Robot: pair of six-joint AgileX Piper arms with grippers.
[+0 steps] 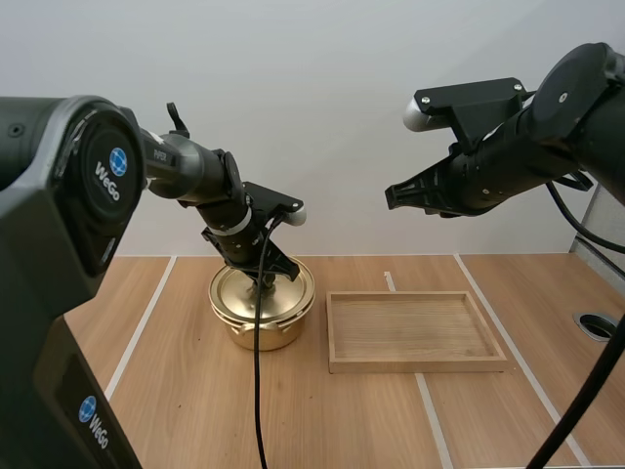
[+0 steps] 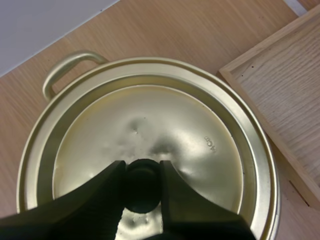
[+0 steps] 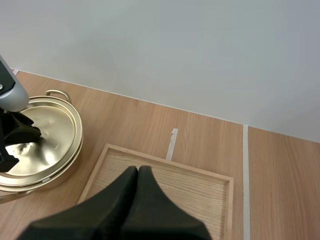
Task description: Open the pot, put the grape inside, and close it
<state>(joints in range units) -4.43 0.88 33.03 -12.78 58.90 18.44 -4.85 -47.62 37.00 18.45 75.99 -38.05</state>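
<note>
A golden pot (image 1: 256, 330) stands on the table with its lid (image 1: 244, 290) on. My left gripper (image 1: 264, 284) is down on the lid's middle. In the left wrist view its two fingers (image 2: 102, 197) pinch the black knob (image 2: 143, 186) of the lid (image 2: 150, 120) between them. My right gripper (image 1: 393, 195) hangs high above the table, over the tray's left part, shut with nothing in it. In the right wrist view its gripper (image 3: 138, 171) is one dark wedge above the tray (image 3: 200, 182); the pot stands off to the side with its lid on.
A shallow wooden tray (image 1: 415, 363) lies just right of the pot, with nothing in it. One loop handle (image 2: 67, 67) of the pot points toward the back wall. White tape lines (image 1: 137, 337) run across the table.
</note>
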